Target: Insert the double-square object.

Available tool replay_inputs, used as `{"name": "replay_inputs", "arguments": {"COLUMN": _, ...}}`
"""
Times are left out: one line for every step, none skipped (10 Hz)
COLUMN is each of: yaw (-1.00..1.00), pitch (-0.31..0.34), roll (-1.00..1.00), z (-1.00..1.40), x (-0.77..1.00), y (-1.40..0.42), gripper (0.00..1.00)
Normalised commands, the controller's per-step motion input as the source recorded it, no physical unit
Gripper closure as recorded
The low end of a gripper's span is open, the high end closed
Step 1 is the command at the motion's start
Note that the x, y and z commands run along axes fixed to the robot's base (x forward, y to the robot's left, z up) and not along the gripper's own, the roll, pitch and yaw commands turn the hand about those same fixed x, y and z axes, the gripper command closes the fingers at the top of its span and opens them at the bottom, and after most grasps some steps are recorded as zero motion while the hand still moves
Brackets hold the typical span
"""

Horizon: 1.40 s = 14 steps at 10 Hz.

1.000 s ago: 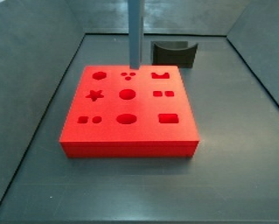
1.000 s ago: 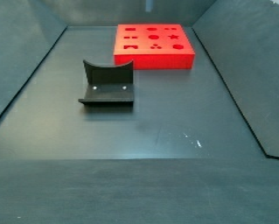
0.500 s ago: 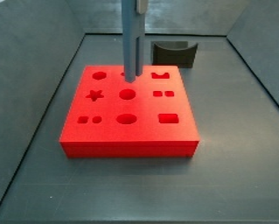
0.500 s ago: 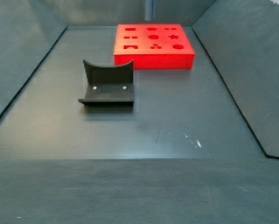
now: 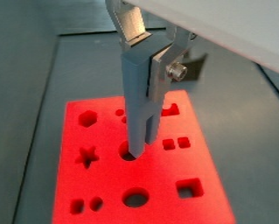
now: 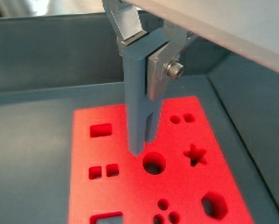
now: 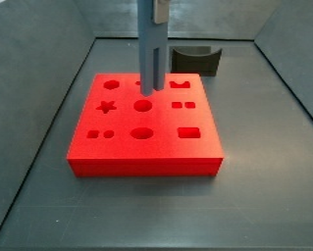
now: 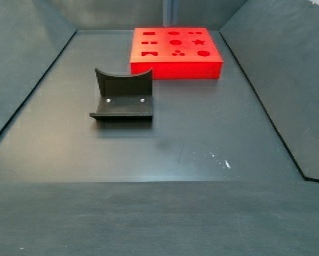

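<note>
Pincer: the pincer (image 5: pixel 145 48) hangs above the middle of the red block, its flat silver fingers (image 6: pixel 129 22) clamped on the upper end of the double-square object; its body is out of frame in both side views.

Double-square object: the blue-grey double-square object (image 5: pixel 136 101) stands upright in the pincer's grip, two parallel bars joined side by side. In both wrist views (image 6: pixel 139 105) its lower end sits just over the round hole at the block's centre. In a side view (image 7: pixel 151 49) it rises straight out of the top of the picture, its tip close to the block's upper face. Whether the tip touches the block cannot be told.

Red block: a flat red block (image 7: pixel 198 147) lies on the table, its top cut with shaped holes, among them a star (image 7: pixel 106 107), circles (image 7: pixel 143 131) and a rectangle (image 7: pixel 189 131). In a side view it lies at the far end of the table (image 8: pixel 202 68).

Fixture: the dark curved fixture (image 8: pixel 123 96) stands on the table apart from the block; it appears behind the block in a side view (image 7: pixel 198 60).

Table: the dark grey table (image 8: pixel 162 170) is ringed by low grey walls (image 8: pixel 22 60).

In the way: nothing lies between the peg's tip and the block's face in the wrist views.
</note>
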Motion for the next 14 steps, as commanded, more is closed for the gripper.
{"name": "replay_inputs", "arguments": {"yaw": -1.0, "pitch": 0.0, "roll": 0.0, "z": -0.14, "x": 0.0, "y": 0.0, "gripper": 1.0}}
{"name": "replay_inputs", "arguments": {"yaw": -1.0, "pitch": 0.0, "roll": 0.0, "z": -0.14, "x": 0.0, "y": 0.0, "gripper": 1.0}}
{"name": "replay_inputs", "arguments": {"yaw": -1.0, "pitch": 0.0, "roll": 0.0, "z": -0.14, "x": 0.0, "y": 0.0, "gripper": 1.0}}
{"name": "replay_inputs", "arguments": {"yaw": -1.0, "pitch": 0.0, "roll": 0.0, "z": -0.13, "x": 0.0, "y": 0.0, "gripper": 1.0}}
{"name": "replay_inputs", "arguments": {"yaw": -0.58, "pitch": 0.011, "roll": 0.0, "z": 0.0, "x": 0.17, "y": 0.0, "gripper": 1.0}}
{"name": "replay_inputs", "arguments": {"yaw": 0.03, "pitch": -0.017, "roll": 0.0, "z": 0.0, "x": -0.08, "y": 0.0, "gripper": 1.0}}
{"name": "replay_inputs", "arguments": {"yaw": 0.0, "pitch": 0.01, "roll": 0.0, "z": 0.0, "x": 0.0, "y": 0.0, "gripper": 1.0}}
{"name": "replay_inputs", "arguments": {"yaw": -0.27, "pitch": 0.044, "roll": 0.0, "z": 0.0, "x": 0.78, "y": 0.0, "gripper": 1.0}}
{"name": "replay_inputs", "arguments": {"yaw": -0.45, "pitch": 0.0, "roll": 0.0, "z": -0.12, "x": 0.77, "y": 0.0, "gripper": 1.0}}
{"name": "replay_inputs", "arguments": {"yaw": -0.43, "pitch": 0.0, "roll": 0.01, "z": -0.17, "x": 0.8, "y": 0.0, "gripper": 1.0}}
{"name": "replay_inputs", "arguments": {"yaw": -0.49, "pitch": -0.001, "roll": 0.02, "z": -0.21, "x": 0.75, "y": 0.05, "gripper": 1.0}}
{"name": "replay_inputs", "arguments": {"yaw": -0.57, "pitch": -0.011, "roll": 0.07, "z": -0.29, "x": 0.68, "y": 0.11, "gripper": 1.0}}
{"name": "replay_inputs", "arguments": {"yaw": -0.58, "pitch": -0.016, "roll": 0.11, "z": -0.29, "x": 0.68, "y": 0.17, "gripper": 1.0}}
{"name": "replay_inputs", "arguments": {"yaw": -0.5, "pitch": -0.006, "roll": 0.14, "z": -0.31, "x": 0.77, "y": 0.19, "gripper": 1.0}}
